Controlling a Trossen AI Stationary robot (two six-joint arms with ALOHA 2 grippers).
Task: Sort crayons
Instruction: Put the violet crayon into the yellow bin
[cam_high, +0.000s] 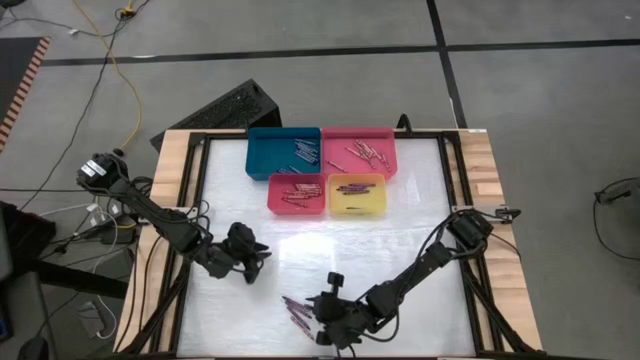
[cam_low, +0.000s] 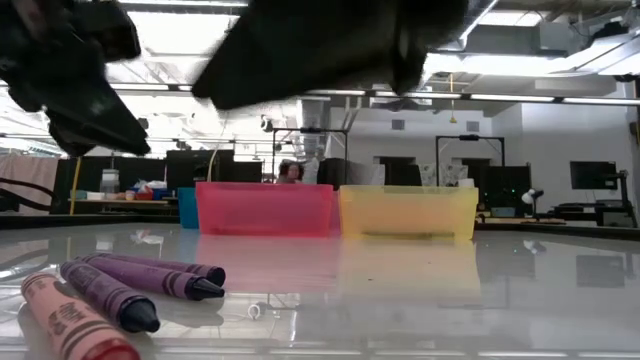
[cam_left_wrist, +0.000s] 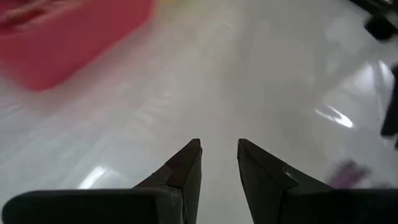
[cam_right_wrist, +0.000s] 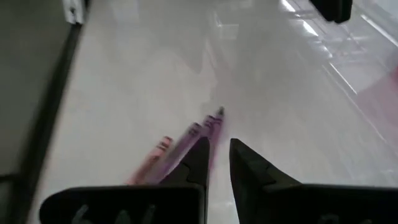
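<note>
Crayons (cam_high: 298, 312) lie loose in a small purple and pink cluster at the near edge of the white bench (cam_high: 420, 230); others sit sorted in the blue tray (cam_high: 262, 158), pink tray (cam_high: 340, 140), red tray (cam_high: 276, 202) and yellow tray (cam_high: 356, 184) at the far side. Right tool (cam_right_wrist: 216, 152) hovers just beside the loose cluster, fingers slightly parted, holding nothing. Left tool (cam_left_wrist: 219, 155) hangs over bare bench to the left, fingers apart and empty.

Glossy white table (cam_high: 420, 240), translucent plastic trays (cam_low: 405, 212)
</note>
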